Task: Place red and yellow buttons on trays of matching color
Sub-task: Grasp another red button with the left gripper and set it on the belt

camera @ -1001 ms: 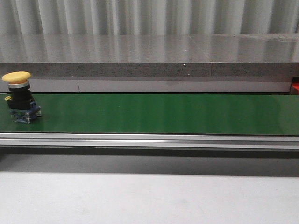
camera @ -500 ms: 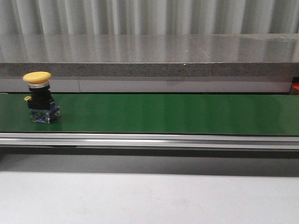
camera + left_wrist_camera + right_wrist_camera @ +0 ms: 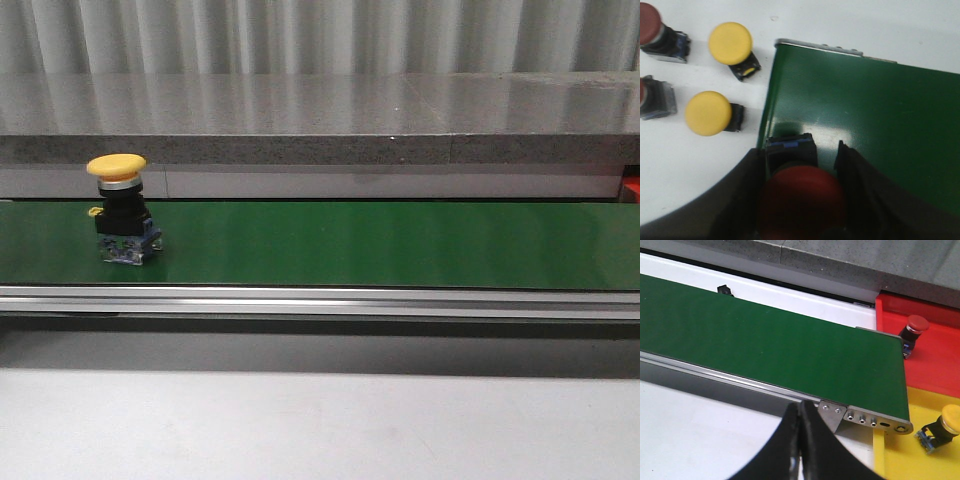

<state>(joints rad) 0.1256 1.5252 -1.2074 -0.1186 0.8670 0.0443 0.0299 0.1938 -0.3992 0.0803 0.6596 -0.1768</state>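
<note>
Off the belt's (image 3: 865, 115) left end, on the white table (image 3: 685, 165), four spare buttons wait: two red ones (image 3: 650, 27) farthest from the belt, partly cut off by the frame, and two yellow ones (image 3: 730, 44) nearer, the closest lying just beside the belt's end. Over that same end the left gripper (image 3: 802, 187) is clamped on a red button (image 3: 800, 200), its dark fingers (image 3: 855, 185) pressed against either side and the button's blue-edged base (image 3: 789, 147) showing above the belt's corner; whether the base touches the belt I cannot tell. Further along, in the front view, a yellow button (image 3: 120, 205) stands upright on the belt (image 3: 400, 245), in its left part and well apart from anything else, yellow cap up, black body and bluish base below. The rest of the green strip runs bare to the right, with a metal rail (image 3: 320, 300) along its near edge and a grey ledge (image 3: 320, 120) behind. Past the belt's right end sit the trays: a red tray (image 3: 935, 355) with a red-capped button (image 3: 912, 332) on it close to the belt's far corner, and a yellow tray (image 3: 920, 440) nearer the rail, holding a yellow-capped button (image 3: 942, 427) lying tilted. The right gripper (image 3: 800, 445) hangs over the table just short of the belt's right end, its fingers pinched together with nothing between them.
</note>
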